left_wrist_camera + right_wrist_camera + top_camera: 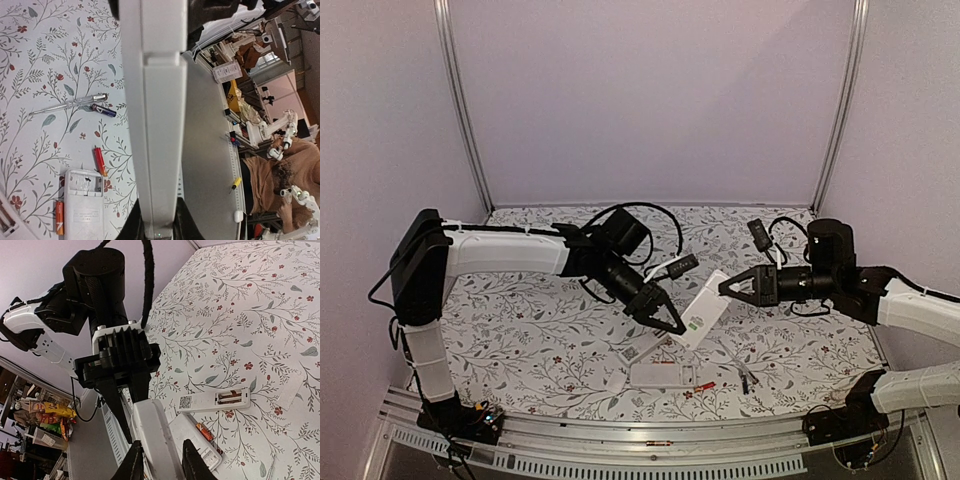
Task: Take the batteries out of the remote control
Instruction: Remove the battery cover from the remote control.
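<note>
One pincer holds one white remote control (705, 308): my left pincer (672, 322) pinches its lower end, my right pincer (724, 287) is part open at its upper end, so it hangs tilted above the middle of the desk (520, 330). I judge this braces it for sliding the back cover (162, 140) off. Loose batteries (100, 161) lie toward the desk's near edge, beside another opened remote (84, 205).

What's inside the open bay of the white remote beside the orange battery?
On the remote, the bay looks empty: bare white plastic, one dark mark, no cells. The orange battery lies outside it. Both its ends are in frame.
</note>
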Robot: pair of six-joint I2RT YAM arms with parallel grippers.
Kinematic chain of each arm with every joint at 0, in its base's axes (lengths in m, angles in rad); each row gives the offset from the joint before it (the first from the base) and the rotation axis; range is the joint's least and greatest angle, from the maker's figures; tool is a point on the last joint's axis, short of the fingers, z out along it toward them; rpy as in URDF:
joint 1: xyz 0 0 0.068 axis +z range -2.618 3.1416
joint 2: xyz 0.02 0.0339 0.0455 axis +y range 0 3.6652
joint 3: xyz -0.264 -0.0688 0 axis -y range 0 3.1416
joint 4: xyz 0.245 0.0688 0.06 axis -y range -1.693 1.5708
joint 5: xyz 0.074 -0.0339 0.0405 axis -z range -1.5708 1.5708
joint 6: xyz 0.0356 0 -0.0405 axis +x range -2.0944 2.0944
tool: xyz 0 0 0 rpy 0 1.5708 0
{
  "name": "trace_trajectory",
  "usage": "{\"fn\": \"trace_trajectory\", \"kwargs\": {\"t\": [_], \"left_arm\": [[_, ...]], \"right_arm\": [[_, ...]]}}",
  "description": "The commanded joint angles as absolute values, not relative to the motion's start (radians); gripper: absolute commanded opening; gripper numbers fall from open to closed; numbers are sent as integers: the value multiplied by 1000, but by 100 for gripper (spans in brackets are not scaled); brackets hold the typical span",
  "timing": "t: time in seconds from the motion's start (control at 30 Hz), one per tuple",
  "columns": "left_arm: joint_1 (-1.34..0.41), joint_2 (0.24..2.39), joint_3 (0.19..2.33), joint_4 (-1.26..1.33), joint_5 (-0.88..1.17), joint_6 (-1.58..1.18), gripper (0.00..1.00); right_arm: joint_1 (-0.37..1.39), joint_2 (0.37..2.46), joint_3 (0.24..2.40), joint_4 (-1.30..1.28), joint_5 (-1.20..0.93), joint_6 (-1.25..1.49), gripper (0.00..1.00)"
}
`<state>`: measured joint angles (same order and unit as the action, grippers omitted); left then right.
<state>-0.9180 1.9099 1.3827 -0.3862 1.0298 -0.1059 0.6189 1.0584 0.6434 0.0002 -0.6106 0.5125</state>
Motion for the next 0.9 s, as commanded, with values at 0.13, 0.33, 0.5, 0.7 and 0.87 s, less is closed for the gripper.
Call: {"fn": "trace_trajectory", "kwargs": {"t": [0.13,0.33,0.5,0.7,0.87], "left_arm": [[-941,1908,1401,-388,1093,-66,0],[-941,1908,1403,-388,1094,-66,0],[-941,1906,1402,-388,1095,-66,0],[-940,1908,1402,-388,1084,-67,0],[-936,1915,1404,-392,1057,-75,0]], "right_arm": [[551,998,600,-53,-426,537,21],[543,973,594,-64,-422,538,32],[541,973,595,-65,-419,538,33],[541,988,594,-45,-497,524,31],[541,955,591,-41,-496,525,40]]}}
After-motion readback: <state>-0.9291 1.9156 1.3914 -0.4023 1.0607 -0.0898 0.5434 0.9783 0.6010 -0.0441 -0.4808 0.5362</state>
